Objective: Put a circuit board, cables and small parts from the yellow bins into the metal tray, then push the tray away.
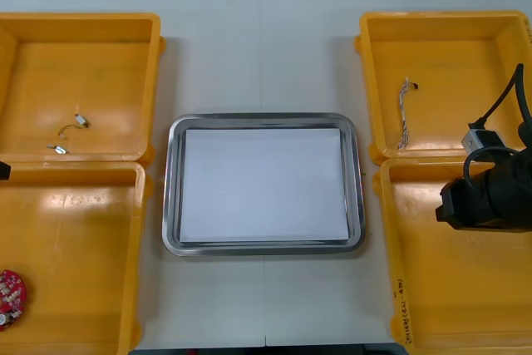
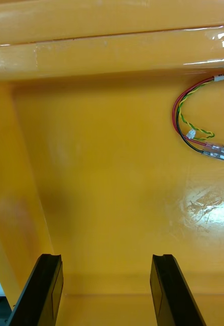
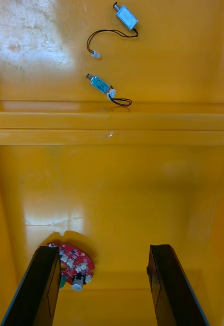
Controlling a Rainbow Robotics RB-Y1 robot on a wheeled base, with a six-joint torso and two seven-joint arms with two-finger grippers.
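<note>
Left gripper (image 3: 104, 250): fingers wide apart, nothing between them, above floor of near bin (image 3: 142, 193).
Board (image 3: 75, 265): round, red, flat on that floor, just beside one fingertip, partly hidden behind it.
Rims (image 3: 112, 122): two, side by side, ahead of the fingers.
Far bin (image 3: 35, 61): beyond the rims.
Nearer part (image 3: 98, 84): small, metal, short black lead, just past the rims.
Farther part (image 3: 126, 17): alike, farther ahead, apart from the first.

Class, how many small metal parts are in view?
2 small metal parts, in the far left yellow bin: one near its middle, the other closer to the near bin. The right arm may hide more.
</note>
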